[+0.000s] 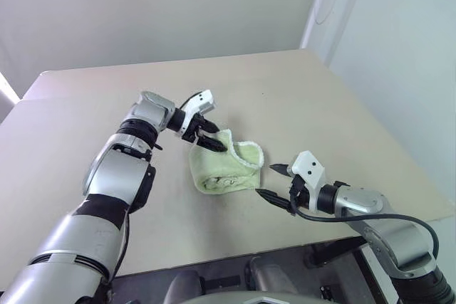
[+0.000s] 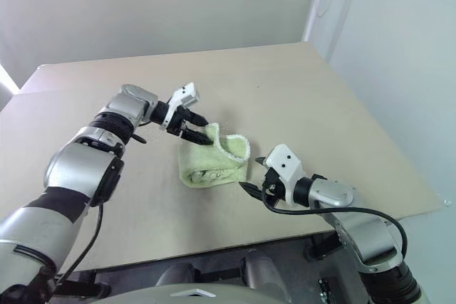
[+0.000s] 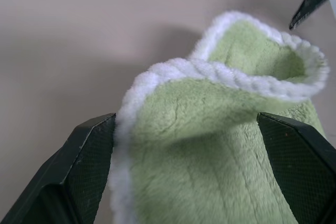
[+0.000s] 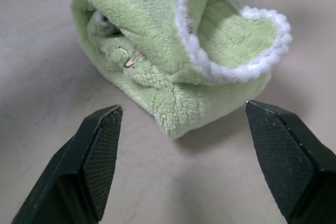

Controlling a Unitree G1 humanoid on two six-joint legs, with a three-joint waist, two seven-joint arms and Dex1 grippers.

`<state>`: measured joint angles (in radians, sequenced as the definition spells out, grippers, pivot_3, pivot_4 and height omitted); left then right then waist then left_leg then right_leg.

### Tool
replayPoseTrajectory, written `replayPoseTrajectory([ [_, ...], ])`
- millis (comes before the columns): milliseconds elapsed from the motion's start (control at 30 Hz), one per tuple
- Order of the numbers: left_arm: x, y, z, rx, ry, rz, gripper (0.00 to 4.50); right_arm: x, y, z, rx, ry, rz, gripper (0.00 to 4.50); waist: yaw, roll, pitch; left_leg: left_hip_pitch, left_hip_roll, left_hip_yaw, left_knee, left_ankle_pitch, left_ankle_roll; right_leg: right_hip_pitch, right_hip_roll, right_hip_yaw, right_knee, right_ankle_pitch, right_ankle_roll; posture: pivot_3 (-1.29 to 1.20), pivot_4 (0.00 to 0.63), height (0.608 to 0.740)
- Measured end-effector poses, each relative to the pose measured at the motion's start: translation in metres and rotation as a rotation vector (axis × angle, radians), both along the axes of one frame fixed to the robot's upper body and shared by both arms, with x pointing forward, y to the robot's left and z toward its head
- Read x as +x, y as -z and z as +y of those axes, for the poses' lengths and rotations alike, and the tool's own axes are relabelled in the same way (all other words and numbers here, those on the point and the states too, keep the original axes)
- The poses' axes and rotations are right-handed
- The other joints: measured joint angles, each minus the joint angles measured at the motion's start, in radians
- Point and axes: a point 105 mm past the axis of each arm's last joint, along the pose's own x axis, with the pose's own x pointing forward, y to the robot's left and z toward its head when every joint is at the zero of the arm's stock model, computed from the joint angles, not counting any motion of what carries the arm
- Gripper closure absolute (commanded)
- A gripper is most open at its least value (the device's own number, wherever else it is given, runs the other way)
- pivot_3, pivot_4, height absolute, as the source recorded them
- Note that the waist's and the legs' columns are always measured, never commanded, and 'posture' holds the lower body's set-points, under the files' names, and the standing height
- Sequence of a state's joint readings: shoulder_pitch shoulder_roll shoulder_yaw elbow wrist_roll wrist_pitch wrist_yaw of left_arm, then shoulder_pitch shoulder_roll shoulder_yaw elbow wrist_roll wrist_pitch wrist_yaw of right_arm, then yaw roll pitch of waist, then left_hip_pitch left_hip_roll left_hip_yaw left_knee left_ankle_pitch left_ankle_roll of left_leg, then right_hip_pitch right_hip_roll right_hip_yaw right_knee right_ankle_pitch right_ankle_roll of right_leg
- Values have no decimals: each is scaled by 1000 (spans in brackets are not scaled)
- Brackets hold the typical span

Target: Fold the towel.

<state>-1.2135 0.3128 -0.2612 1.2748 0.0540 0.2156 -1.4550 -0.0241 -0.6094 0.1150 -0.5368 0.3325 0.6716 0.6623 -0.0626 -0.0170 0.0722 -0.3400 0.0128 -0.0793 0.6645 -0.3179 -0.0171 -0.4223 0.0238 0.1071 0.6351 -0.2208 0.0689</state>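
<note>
Right hand: nearest the robot, at about 4 o'clock from the towel. Its fingers stand well apart with nothing between them, their tips just short of the cloth's near end.

Towel: lies near the middle of the worktop, gathered into a thick, loosely doubled bundle. One white-edged flap stands up, curled, at its far side.

Left hand: at about 11 o'clock from the towel, fingers spread wide to either side of the raised flap, not clamped on it.

Status: the main fold appears made. Remaining, as judged: lay the raised flap flat and square the bundle.
</note>
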Motion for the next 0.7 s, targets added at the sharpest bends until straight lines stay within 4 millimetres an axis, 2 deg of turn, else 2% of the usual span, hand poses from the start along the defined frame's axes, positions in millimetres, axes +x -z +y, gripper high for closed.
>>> replayPoseTrajectory([
  [67, 0, 1, -1, 3, 4, 1, 982, 0, 0, -1, -4, 5, -1, 610, -2, 0, 0, 0, 0, 0, 0, 0, 0, 0, 0, 0, 0, 0, 0, 0, 0, 740],
  [367, -2, -2, -8, -49, 3, 27, 4281, 3, 1, -4, -18, 39, -10, 610, -5, 0, 0, 0, 0, 0, 0, 0, 0, 0, 0, 0, 0, 0, 0, 0, 0, 740],
  [400, -2, -3, -8, -57, 6, 29, 4466, 3, 1, -4, -19, 42, -12, 610, -5, 0, 0, 0, 0, 0, 0, 0, 0, 0, 0, 0, 0, 0, 0, 0, 0, 740],
  [500, -3, -6, -10, -81, 18, 30, 4466, 4, 1, -5, -20, 47, -13, 610, -5, 0, 0, 0, 0, 0, 0, 0, 0, 0, 0, 0, 0, 0, 0, 0, 0, 740],
  [700, -9, -13, -32, -129, 116, 5, 4466, 4, 1, -5, -21, 55, -16, 610, -3, 0, 0, 0, 0, 0, 0, 0, 0, 1, 0, 0, 0, 0, 0, 0, 0, 740],
])
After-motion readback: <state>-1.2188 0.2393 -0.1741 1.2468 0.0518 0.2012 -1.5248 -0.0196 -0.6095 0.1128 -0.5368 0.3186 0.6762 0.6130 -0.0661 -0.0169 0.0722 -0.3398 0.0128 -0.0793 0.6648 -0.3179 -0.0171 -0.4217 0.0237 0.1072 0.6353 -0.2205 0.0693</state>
